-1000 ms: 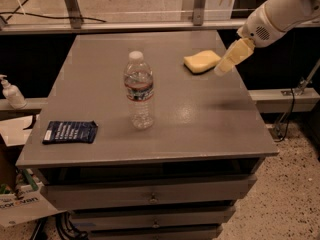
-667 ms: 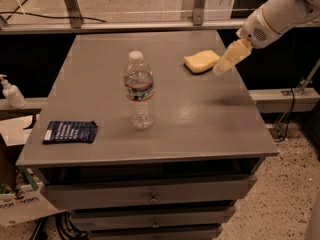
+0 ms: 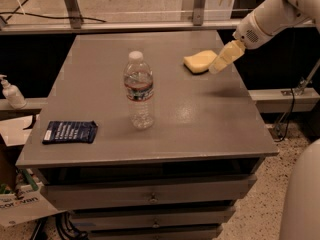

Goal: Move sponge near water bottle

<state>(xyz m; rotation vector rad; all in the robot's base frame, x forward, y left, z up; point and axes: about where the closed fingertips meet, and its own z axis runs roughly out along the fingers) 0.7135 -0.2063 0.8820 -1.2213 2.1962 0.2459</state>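
We see a dark blue packet (image 3: 70, 132) at the table's (image 3: 200, 119) near left, its print unreadable. The water bottle (image 3: 138, 91) stands upright mid-table. Far right lies the sponge (image 3: 198, 61), with the gripper (image 3: 220, 66) at its right edge; we cannot tell whether it is released or clenched.
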